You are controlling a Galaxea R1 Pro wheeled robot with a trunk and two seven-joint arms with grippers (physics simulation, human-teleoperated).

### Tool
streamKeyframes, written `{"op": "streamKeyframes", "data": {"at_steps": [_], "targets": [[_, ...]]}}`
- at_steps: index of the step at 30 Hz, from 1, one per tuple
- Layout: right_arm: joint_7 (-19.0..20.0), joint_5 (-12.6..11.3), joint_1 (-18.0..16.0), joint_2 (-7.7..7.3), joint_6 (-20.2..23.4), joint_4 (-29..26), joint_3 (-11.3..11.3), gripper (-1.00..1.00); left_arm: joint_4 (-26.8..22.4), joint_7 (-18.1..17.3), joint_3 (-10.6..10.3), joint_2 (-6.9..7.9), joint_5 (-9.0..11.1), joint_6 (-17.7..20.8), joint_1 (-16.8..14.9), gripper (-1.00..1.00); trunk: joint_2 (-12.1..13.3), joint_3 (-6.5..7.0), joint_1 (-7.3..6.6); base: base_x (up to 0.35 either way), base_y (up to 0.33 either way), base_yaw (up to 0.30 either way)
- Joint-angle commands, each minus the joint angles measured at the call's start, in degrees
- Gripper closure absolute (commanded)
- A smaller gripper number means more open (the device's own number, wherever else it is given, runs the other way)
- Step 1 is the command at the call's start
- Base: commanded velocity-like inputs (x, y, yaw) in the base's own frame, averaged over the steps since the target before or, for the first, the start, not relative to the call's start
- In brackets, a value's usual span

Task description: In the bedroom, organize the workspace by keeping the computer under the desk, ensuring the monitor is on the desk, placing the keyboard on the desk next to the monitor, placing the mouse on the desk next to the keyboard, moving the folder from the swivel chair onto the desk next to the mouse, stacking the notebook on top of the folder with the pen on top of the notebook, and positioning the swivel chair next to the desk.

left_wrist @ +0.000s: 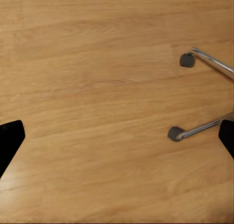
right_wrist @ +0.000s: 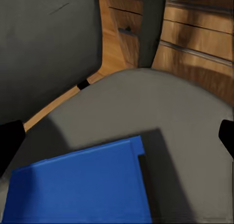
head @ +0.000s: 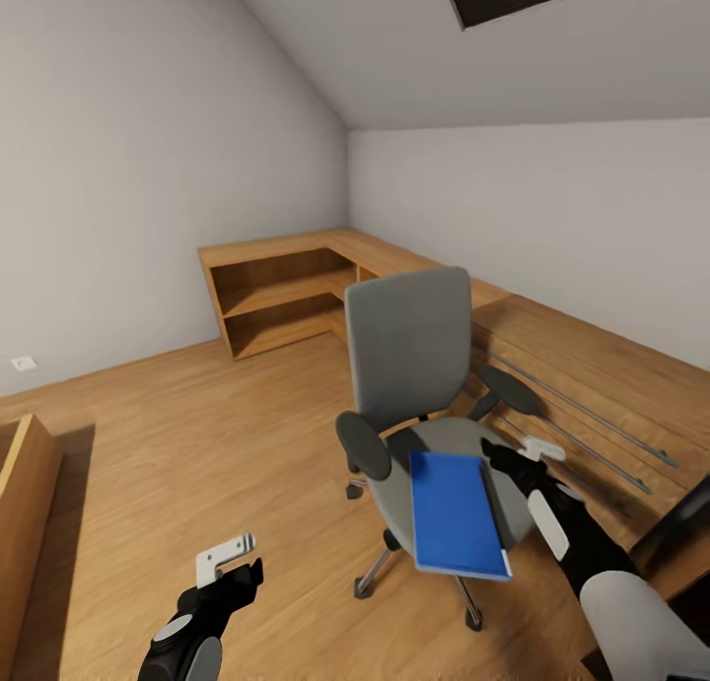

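Note:
The swivel chair point(head: 409, 351) stands mid-room on the wooden floor, grey with black armrests. The bright blue folder point(head: 456, 513) lies flat on its seat point(right_wrist: 165, 107). My right gripper point(head: 515, 456) hovers open just above the seat's right side, beside the folder's far right corner. In the right wrist view the folder point(right_wrist: 83, 190) lies close below the open fingers point(right_wrist: 10, 139), with the backrest point(right_wrist: 48, 48) behind it. My left gripper point(head: 235, 563) hangs open over bare floor to the chair's left. Its wrist view shows two chrome chair legs point(left_wrist: 209, 61) with castors.
An oak corner shelf unit point(head: 286, 297) runs along the far walls. An oak chest front with silver rails point(head: 592, 405) stands right of the chair. More oak furniture point(head: 25, 504) stands at the left edge. A black slanted edge point(head: 680, 523) shows at the lower right.

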Motion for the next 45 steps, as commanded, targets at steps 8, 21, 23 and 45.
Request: {"op": "streamKeyframes", "data": {"at_steps": [8, 21, 23, 45], "targets": [[0.3, -9.7, 5.7, -0.03, 2.3, -8.4, -0.4, -1.0, -0.1, 0.5, -0.1, 0.03, 0.6, 0.1, 0.0, -1.0, 3.2, 1.39, -1.79, -0.246, 0.0, 0.0], [1.6, -26.3, 7.3, -0.05, 12.7, -9.6, -0.6, -1.0, -0.1, 0.5, 0.0, 0.08, 0.6, 0.2, 0.0, -1.0, 8.4, 3.72, -4.65, -0.026, 0.0, -0.013], [1.7, -26.4, 7.3, -0.05, 12.9, -9.6, -0.6, -1.0, -0.1, 0.5, 0.0, 0.08, 0.6, 0.2, 0.0, -1.0, 9.2, 4.08, -5.09, 0.0, 0.0, -0.23], [4.0, -31.5, 8.4, 0.01, 12.5, -9.4, -0.6, -1.0, -0.2, 0.6, 0.3, 0.17, 0.6, 0.0, 0.0, -1.0, 18.0, 7.98, -9.92, -0.133, 0.0, -0.072]]}}
